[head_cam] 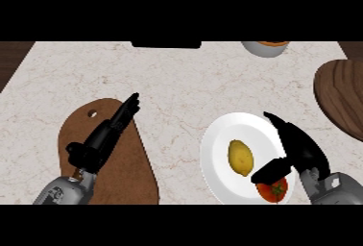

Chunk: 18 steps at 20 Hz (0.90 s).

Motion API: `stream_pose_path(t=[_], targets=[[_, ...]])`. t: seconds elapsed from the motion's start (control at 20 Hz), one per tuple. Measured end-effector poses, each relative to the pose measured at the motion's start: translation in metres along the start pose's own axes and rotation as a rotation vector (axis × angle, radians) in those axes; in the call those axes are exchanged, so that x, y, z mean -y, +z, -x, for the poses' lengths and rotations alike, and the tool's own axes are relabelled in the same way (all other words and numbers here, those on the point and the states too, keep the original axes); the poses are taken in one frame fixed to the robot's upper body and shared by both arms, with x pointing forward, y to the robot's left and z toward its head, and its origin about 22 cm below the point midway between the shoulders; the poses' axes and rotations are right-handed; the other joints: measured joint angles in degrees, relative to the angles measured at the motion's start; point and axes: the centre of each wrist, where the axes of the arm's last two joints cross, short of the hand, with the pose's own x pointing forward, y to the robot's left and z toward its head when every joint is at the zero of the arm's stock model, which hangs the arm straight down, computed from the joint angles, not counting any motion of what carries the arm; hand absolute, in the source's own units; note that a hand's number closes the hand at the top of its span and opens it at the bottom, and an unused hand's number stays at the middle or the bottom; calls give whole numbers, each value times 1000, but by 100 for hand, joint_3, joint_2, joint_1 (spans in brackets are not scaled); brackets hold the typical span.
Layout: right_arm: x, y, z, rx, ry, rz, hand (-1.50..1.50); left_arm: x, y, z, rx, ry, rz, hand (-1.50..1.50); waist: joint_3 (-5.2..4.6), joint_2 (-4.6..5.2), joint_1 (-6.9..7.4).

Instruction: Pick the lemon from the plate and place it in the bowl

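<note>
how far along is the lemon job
Nothing is done yet: the lemon lies on the plate beside a tomato. In hand: the right hand is open over the plate, next to the lemon, not gripping. Left: grasp, lift, and carry to the bowl at the counter's far edge.

tomato (273, 190): part-hidden by right hand (301, 149) | bowl (265, 47): cut off at top

Even, bright light; faint soft shadows
</note>
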Motion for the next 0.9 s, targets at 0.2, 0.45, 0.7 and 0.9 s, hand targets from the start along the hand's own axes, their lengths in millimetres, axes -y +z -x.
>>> stream_pose_path(t=[0.2,0.45,0.7,0.9], targets=[[20,8,-31,-1,9,-119,-150,1,-7,-4,4,0,1,0,13,7,-29],[21,7,-55,-5,18,-203,-150,5,2,0,3,1,6,0,24,3,-24],[12,8,-72,0,44,-237,-150,8,4,0,5,6,-2,0,29,-1,-64],[2,10,-79,8,81,-229,-150,2,0,-1,6,4,-12,0,31,-3,-105]])
